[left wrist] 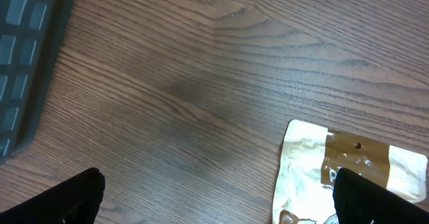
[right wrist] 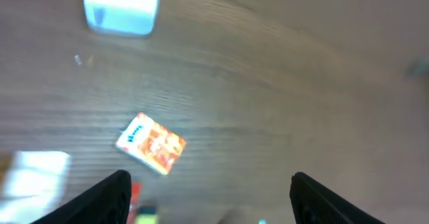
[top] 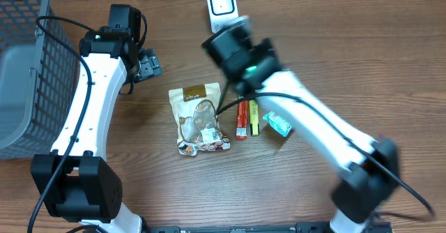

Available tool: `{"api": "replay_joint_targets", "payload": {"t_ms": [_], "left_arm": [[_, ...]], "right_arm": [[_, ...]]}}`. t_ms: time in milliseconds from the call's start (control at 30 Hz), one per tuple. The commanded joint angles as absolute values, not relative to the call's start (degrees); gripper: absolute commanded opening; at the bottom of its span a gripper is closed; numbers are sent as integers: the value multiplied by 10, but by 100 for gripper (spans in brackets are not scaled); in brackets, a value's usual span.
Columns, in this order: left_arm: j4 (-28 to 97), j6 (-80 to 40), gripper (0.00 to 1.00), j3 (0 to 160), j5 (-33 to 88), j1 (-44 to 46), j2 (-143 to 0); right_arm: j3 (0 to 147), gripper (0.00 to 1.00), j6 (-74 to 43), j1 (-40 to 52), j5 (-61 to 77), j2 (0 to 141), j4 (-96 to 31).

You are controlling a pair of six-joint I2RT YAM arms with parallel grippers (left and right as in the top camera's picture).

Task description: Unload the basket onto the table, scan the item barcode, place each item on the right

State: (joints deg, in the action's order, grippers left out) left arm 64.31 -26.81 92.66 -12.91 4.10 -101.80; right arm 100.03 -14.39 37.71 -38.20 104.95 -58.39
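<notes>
The right gripper stood open, holding nothing. The small orange packet lay flat just ahead of it, a little to one side, with the white scanner farther beyond. The packet seemed light, thin and perhaps slippery, so it was better to pinch it across its narrow sides. The left gripper was open also.

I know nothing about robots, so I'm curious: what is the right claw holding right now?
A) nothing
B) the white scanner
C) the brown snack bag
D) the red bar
A: the right gripper is spread wide over bare table, while the snack bag, scanner and red bar all sit on the table.
</notes>
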Motion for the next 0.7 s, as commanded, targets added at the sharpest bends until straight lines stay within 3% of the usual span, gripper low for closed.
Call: {"api": "replay_joint_targets", "payload": {"t_ms": [0,200,333,667], "left_arm": [[642,-268,100,936,-137,41,-1016],[642,-268,100,936,-137,41,-1016],[642,-268,100,936,-137,41,-1016],[642,-268,100,936,-137,41,-1016]], "right_arm": [[1024,77,-345,324,-241,974,-640],[1024,76,-489,207,-60,931,-823],[1007,74,-512,165,-16,934,-919],[903,70,-528,176,-7,934,-901]]}}
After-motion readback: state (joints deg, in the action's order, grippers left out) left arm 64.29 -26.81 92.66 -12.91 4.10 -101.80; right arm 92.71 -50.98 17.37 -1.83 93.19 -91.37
